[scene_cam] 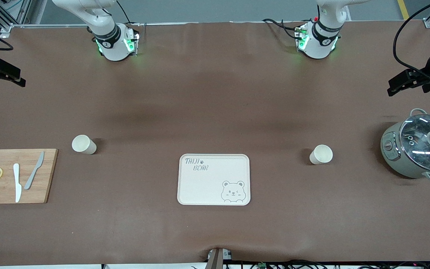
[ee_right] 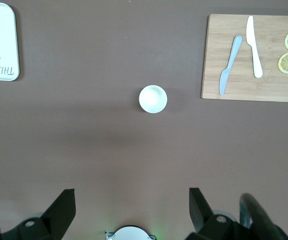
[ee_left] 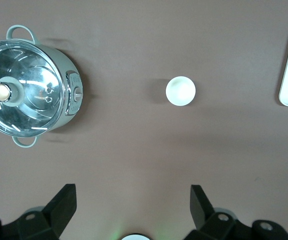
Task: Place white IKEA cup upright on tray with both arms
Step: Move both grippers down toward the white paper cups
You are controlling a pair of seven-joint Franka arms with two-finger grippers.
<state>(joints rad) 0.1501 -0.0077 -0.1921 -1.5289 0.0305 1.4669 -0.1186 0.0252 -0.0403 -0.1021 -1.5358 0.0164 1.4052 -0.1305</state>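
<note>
Standing upright and well apart from the empty tray [scene_cam: 214, 179], one white cup [scene_cam: 84, 144] under the wide-open right gripper [ee_right: 132, 210] and another cup [scene_cam: 321, 154] under the wide-open left gripper [ee_left: 132, 207] could each tip if a finger clips the rim

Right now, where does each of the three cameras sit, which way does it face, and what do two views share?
Front view: high across the table, facing both arm bases; tray in the middle.
Left wrist view: on the left arm, looking straight down at a cup and pot; left gripper jaws open.
Right wrist view: on the right arm, looking down at another cup and cutting board; right gripper jaws open.
Shared: both wrist views catch a tray edge.
</note>
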